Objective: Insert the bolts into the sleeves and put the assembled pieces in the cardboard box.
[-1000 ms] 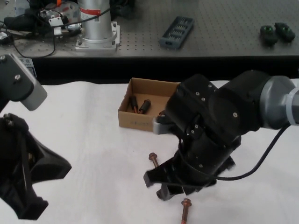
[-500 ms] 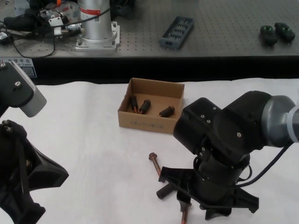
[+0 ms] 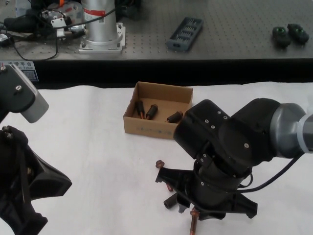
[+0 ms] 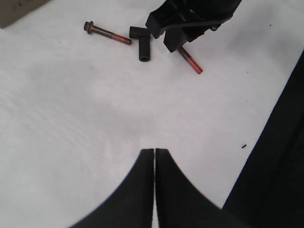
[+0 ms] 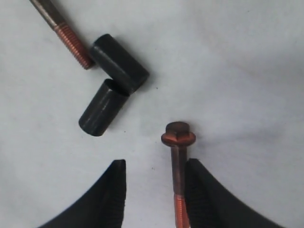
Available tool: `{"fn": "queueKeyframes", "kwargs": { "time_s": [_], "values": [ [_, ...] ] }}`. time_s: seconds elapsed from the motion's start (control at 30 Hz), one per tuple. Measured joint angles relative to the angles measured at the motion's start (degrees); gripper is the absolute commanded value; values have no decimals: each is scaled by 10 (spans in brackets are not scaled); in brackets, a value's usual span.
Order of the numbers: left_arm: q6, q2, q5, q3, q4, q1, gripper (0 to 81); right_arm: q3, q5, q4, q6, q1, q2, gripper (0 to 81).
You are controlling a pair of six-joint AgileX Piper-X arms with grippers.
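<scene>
Status: three assembled pieces [image 3: 152, 110] in the cardboard box [image 3: 146, 128], mid-bench [image 3: 88, 137], toward its far edge; by my count three of five done. Left to do: two loose sets by the near edge. Right gripper [image 5: 154, 171] open, fingers straddling one bolt [image 5: 178, 142], not yet clamped; two sleeves [image 5: 102, 108] touching each other just beside it; second bolt [image 5: 71, 45] just past them. Left gripper [image 4: 155, 156] closed on nothing, over bare bench near the left edge.
</scene>
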Motion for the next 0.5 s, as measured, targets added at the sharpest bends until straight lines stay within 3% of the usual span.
{"fn": "queueKeyframes", "kwargs": {
  "time_s": [0.5],
  "values": [
    [0,0,0,0,0,0,7,0,15,1,-47,10,18,304]
  ]
}}
